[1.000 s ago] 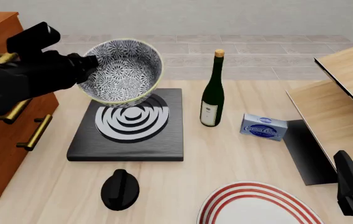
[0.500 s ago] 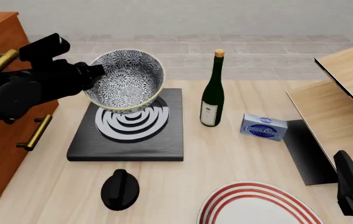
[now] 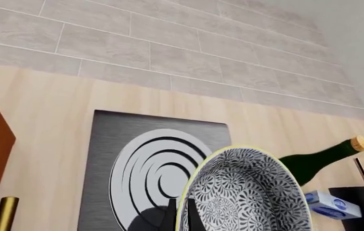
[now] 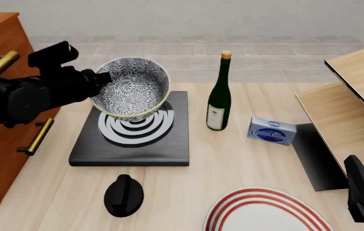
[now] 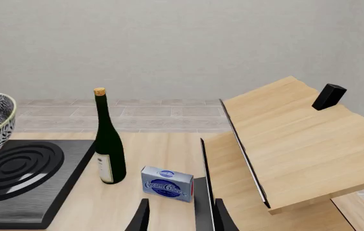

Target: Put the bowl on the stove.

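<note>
1. The left gripper point(image 4: 103, 78) is clamped on the bowl's point(image 4: 132, 88) rim.
2. The tilted bowl is held just above the stove point(image 4: 132, 131) rings.
3. The right gripper's point(image 5: 180, 216) fingers stand apart, well away from the stove.

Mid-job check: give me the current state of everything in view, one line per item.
bowl: tilted, held above the burner rings, not set down
stove: flat on table, nothing resting on it
left gripper: shut on bowl rim
right gripper: open, holding nothing
bottle: upright, corked
box: lying on table
plate: flat
knob: on table
</note>
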Robot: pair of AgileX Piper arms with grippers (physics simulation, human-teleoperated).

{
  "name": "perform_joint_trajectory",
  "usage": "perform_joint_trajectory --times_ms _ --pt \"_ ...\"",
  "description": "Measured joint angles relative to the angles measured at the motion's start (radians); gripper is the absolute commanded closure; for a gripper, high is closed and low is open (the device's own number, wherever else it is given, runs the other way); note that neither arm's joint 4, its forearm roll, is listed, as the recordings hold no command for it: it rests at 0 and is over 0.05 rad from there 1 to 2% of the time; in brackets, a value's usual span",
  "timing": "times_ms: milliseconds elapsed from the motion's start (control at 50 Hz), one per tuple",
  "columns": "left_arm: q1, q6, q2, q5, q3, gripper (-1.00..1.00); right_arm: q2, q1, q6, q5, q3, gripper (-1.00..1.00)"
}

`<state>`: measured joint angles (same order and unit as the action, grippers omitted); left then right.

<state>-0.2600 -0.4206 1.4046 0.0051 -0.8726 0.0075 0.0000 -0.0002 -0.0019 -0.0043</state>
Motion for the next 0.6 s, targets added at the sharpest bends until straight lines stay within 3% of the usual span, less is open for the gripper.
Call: perform_joint_trajectory --times_ms 600 --pt "0.017 0.027 0.076 -0.052 0.014 1.00 0.000 0.000 0.000 0.000 0.000 -1.00"
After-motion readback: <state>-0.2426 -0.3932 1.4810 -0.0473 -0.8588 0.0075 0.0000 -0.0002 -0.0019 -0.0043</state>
